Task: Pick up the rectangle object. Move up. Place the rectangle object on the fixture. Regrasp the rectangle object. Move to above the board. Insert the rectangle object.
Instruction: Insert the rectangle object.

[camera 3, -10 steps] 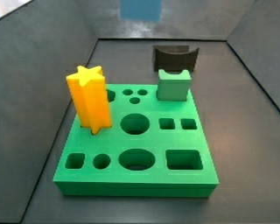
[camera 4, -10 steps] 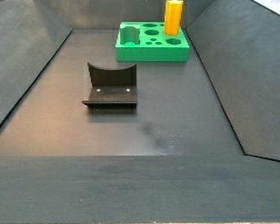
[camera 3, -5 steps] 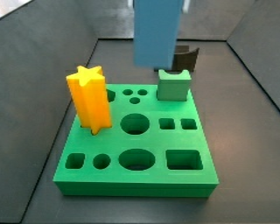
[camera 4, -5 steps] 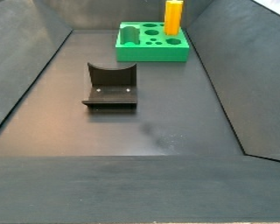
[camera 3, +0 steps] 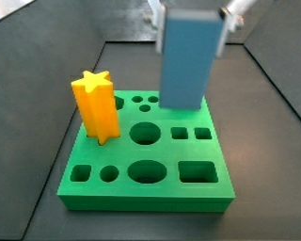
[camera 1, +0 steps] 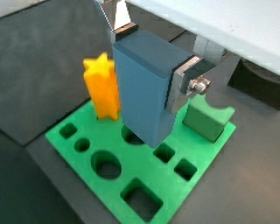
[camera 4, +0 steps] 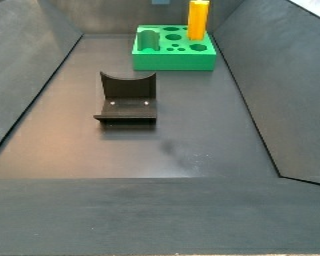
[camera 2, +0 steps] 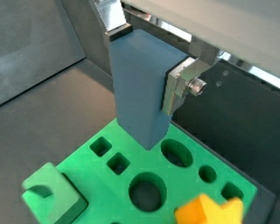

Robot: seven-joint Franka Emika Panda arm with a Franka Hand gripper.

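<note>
Your gripper clamps the rectangle object above the board, long axis vertical. Only a side view and a wrist view show the fixture.

Even, soft light fills all four views, with no hard shadows. The gripper holds the rectangle object upright above the board; in a side view that rectangle object is slightly smeared with blur, and the gripper above it is washed out and pale. The dark floor beyond the hand shows a faint dull sheen. Both wrist views are grainy and soft at their edges.
</note>
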